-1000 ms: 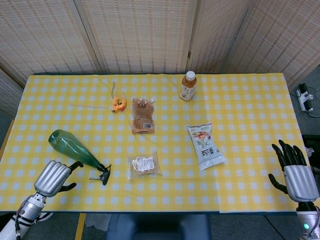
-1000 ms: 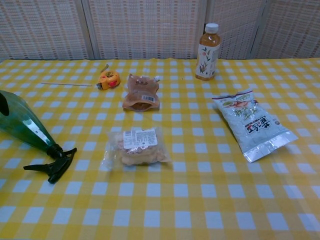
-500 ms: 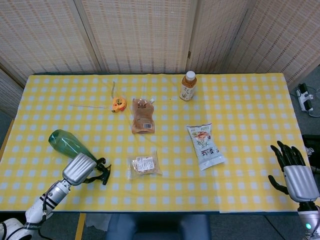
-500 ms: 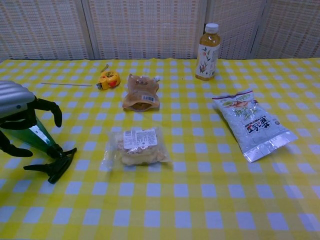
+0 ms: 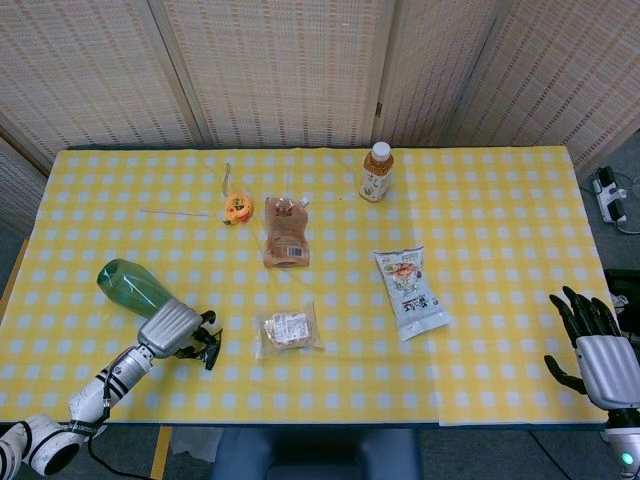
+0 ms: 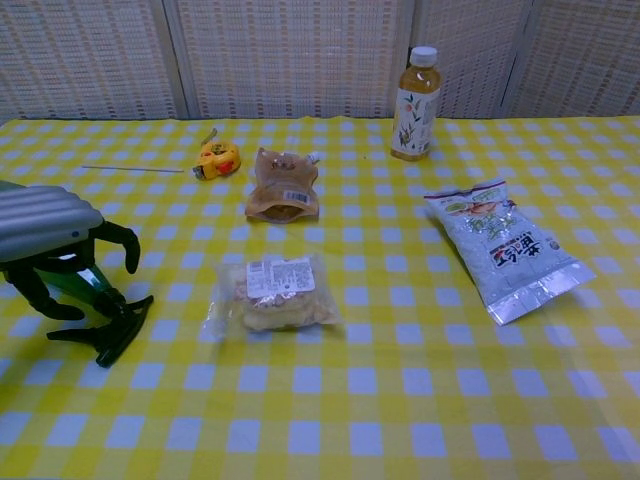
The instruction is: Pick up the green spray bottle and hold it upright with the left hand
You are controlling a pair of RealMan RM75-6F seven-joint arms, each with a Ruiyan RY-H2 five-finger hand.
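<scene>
The green spray bottle (image 5: 130, 287) lies on its side at the table's front left, its black trigger head (image 5: 207, 347) pointing right. My left hand (image 5: 170, 326) hovers over the bottle's neck, fingers curled down around it, and it hides most of the green body (image 6: 80, 282) in the chest view. The black trigger head (image 6: 105, 335) rests on the cloth just below the left hand (image 6: 50, 235). I cannot see a firm grip. My right hand (image 5: 600, 350) hangs open off the table's front right corner.
A clear snack pack (image 5: 287, 331) lies just right of the trigger. A brown pouch (image 5: 285, 237), an orange tape measure (image 5: 238, 208), a tea bottle (image 5: 376, 171) and a white snack bag (image 5: 409, 291) sit farther back and right on the yellow checked table (image 5: 480, 200).
My left hand moved rightward from beside the bottle's body to over its neck, fingers curling down around it. The right hand shifted slightly. The bottle has not moved.
</scene>
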